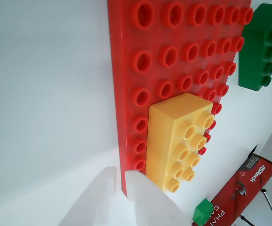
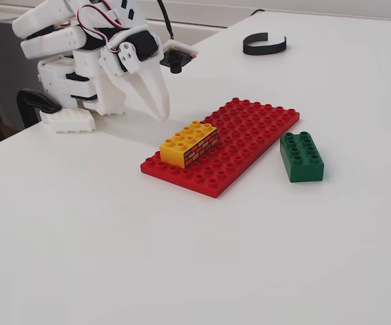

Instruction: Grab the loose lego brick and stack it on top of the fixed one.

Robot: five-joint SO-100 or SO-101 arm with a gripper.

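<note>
The white gripper (image 2: 160, 112) is seen nearly closed, empty, above the table. The yellow brick (image 2: 189, 143) is seated on the red baseplate (image 2: 249, 128) just beyond the jaws. The dark green brick (image 2: 302, 156) is found on the table past the baseplate's far side, well apart from the jaws.

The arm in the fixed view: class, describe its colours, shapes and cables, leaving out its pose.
The arm is built of chunky white plastic shells with rounded edges. Dark servo bodies show at the joints, and thin red, white and black wires loop over the top. Its tool tapers into long, pointed white fingers. A small black camera in a white frame sits beside the wrist, fed by a black cable.
</note>
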